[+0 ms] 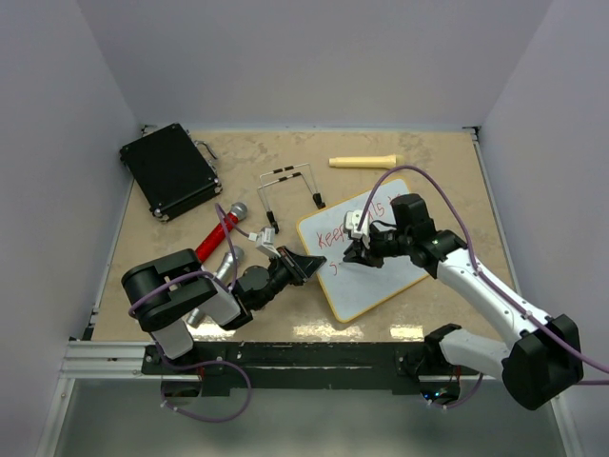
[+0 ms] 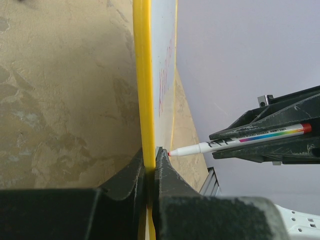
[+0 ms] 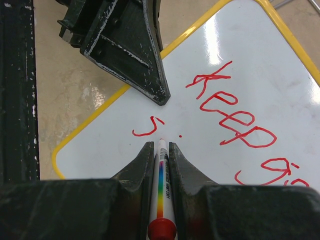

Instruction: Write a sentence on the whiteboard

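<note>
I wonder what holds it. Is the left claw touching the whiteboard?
Touching. The left wrist view shows the left claw pinching the whiteboard by its yellow frame.

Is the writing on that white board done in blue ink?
No, the sentence on the whiteboard is in red, starting with "Keep".

Black-and-white arms (image 1: 479, 283) — purple cables (image 1: 415, 172), scuffed black end effector fingers (image 3: 142, 167)

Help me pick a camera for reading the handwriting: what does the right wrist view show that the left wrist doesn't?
Right wrist only: the whiteboard face-on, the sentence legible from "Keep". Left wrist only: the board edge-on along its yellow frame, writing unreadable. Both: the left gripper clamping the board's edge, the marker held in the right gripper, tip at the board.
</note>
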`<state>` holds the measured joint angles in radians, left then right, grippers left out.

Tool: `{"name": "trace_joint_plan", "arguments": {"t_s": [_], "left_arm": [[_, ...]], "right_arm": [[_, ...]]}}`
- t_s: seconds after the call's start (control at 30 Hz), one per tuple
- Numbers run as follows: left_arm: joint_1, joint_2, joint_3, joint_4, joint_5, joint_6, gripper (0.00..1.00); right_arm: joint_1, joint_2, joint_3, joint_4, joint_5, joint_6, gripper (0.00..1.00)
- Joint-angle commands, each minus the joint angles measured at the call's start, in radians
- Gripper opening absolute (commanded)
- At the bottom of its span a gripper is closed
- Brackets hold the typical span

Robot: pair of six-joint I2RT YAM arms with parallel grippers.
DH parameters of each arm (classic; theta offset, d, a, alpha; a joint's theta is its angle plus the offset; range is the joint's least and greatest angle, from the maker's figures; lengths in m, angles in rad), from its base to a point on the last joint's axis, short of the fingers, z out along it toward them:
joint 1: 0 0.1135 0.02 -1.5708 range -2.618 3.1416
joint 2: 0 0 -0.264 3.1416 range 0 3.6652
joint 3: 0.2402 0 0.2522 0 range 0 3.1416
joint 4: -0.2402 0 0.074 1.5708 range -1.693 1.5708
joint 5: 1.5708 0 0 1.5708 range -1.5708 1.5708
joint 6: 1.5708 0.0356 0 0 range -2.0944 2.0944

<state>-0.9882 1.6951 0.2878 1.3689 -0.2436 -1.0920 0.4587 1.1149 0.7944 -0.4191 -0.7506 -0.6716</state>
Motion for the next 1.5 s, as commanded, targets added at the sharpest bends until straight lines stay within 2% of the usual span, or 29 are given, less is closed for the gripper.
{"name": "trace_joint_plan", "arguments": {"t_s": [0.0,0.17,0.37,0.77,0.93,1.03,1.2,1.47], "left_arm": [[0.002,0.023,-0.007,0.285,0.009,0.124,0.00],[0.002,0.020,-0.012,0.285,0.007,0.126,0.00],[0.002,0.017,-0.013,0.286,0.007,0.126,0.00],[0.002,0.017,-0.013,0.286,0.007,0.127,0.00],[0.002,0.015,-0.015,0.286,0.006,0.129,0.00],[0.003,0.015,-0.013,0.286,0.007,0.127,0.00],[0.002,0.021,-0.012,0.289,0.010,0.127,0.00],[0.002,0.024,-0.006,0.289,0.017,0.127,0.00]], "right_arm": [[0.008,-0.003,0.014,0.045,0.043,0.032,0.00],[0.008,-0.020,0.008,0.075,0.120,0.069,0.00],[0.006,-0.018,0.006,0.065,0.128,0.069,0.00],[0.012,0.017,0.043,-0.141,-0.012,-0.129,0.00],[0.026,0.025,0.048,-0.162,-0.024,-0.155,0.00],[0.028,0.033,0.051,-0.155,-0.003,-0.140,0.00],[0.018,-0.009,0.035,-0.006,0.144,0.027,0.00],[-0.058,-0.063,0.039,0.013,0.059,0.061,0.00]]}}
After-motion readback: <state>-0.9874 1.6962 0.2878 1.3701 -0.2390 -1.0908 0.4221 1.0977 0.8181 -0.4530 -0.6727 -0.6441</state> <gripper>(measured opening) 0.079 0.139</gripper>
